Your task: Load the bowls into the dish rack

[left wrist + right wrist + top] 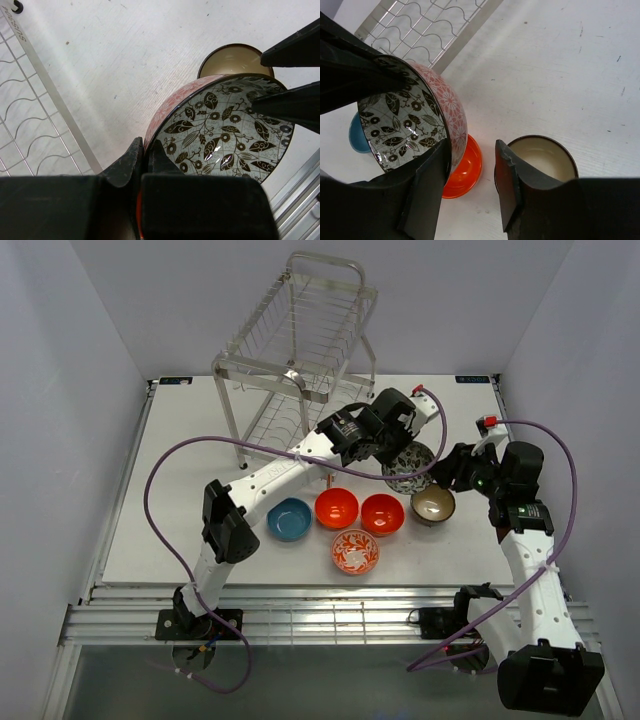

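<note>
A grey leaf-patterned bowl [408, 468] with a pink outside hangs tilted above the table, between my two grippers. My left gripper [145, 147] is shut on its near rim [225, 130]. My right gripper [472, 150] straddles the opposite rim [405, 120]: one finger lies against the inner wall, the other stands apart from the outer wall. On the table lie a blue bowl [289, 519], two orange bowls [336, 508] [382, 514], a red-and-white bowl [355, 551] and a dark brown bowl [433, 504]. The silver dish rack [295, 350] stands at the far left.
The rack's wire lower tier [30, 115] lies just left of the held bowl. The brown bowl [540, 157] and an orange bowl [465, 172] sit directly under my right gripper. White walls close in the table on three sides.
</note>
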You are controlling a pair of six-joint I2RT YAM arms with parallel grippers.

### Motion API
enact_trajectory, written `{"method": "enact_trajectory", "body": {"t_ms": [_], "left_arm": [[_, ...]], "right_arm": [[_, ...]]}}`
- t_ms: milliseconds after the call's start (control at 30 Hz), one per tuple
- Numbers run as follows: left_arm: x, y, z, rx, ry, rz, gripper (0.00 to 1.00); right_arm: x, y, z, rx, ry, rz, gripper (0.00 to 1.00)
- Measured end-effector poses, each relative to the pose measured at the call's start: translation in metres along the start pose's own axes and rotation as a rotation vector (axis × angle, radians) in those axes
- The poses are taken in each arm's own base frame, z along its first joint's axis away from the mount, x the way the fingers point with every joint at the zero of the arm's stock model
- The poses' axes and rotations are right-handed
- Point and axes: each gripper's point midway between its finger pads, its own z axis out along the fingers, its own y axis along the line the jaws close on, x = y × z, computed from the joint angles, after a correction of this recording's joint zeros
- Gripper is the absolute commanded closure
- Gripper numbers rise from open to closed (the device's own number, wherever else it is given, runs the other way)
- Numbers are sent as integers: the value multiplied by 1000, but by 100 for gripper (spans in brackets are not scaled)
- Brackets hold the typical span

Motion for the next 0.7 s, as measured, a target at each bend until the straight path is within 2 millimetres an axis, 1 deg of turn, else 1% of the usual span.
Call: {"method": "enact_trajectory", "body": {"t_ms": [367, 467, 567, 600, 633, 700], "left_arm": [[-2, -8, 1, 25, -5, -1, 100], [-2, -10, 2, 31, -4, 2, 100], [0, -10, 4, 31, 1, 2, 100], [0, -10, 5, 31, 2, 1, 100], [1, -11, 7, 33, 3, 0, 100], [-2, -13, 8, 38, -4, -15, 98]], "right_arm": [[-5, -1, 6, -4, -27, -21, 55], [-1, -2, 10, -4, -10, -20, 60], [2, -1, 14, -16, 4, -20, 72], [2, 0, 15, -22, 6, -21, 86], [3, 2, 15, -30, 11, -23, 92], [6, -3, 18, -10, 22, -34, 92]]}}
